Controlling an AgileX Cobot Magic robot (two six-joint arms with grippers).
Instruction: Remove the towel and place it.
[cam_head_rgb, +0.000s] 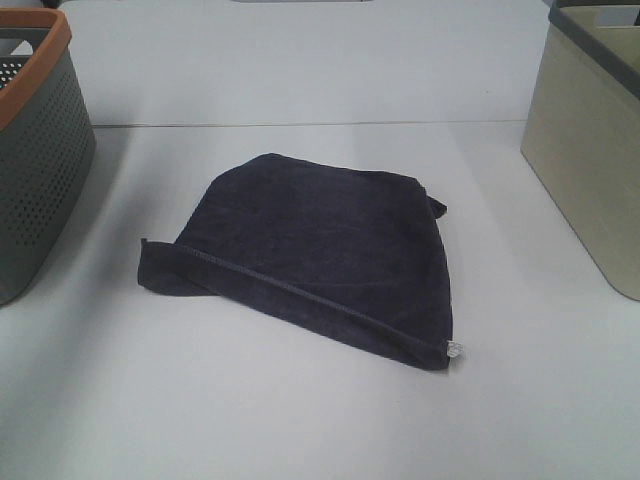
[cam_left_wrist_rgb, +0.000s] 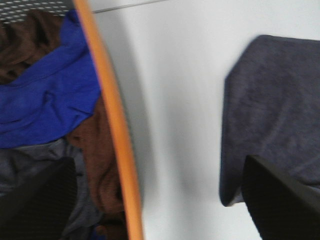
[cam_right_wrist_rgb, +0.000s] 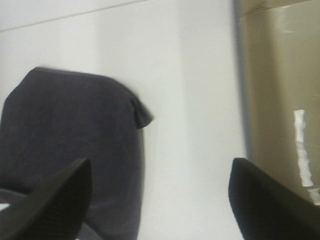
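The towel (cam_head_rgb: 320, 250), dark navy with a stitched hem and a small white corner tag (cam_head_rgb: 453, 349), lies folded flat on the white table between two baskets. Neither gripper shows in the exterior high view. In the left wrist view my left gripper (cam_left_wrist_rgb: 155, 210) is open and empty, over the rim of the left basket, with the towel (cam_left_wrist_rgb: 280, 100) off to one side. In the right wrist view my right gripper (cam_right_wrist_rgb: 160, 210) is open and empty, over the table between the towel (cam_right_wrist_rgb: 70, 130) and the beige basket.
A grey-green perforated basket with an orange rim (cam_head_rgb: 40, 160) stands at the left; its rim (cam_left_wrist_rgb: 107, 110) encloses a blue cloth (cam_left_wrist_rgb: 45, 105) and brown cloths. A beige basket with a dark rim (cam_head_rgb: 590, 150) stands at the right, also in the right wrist view (cam_right_wrist_rgb: 280, 90).
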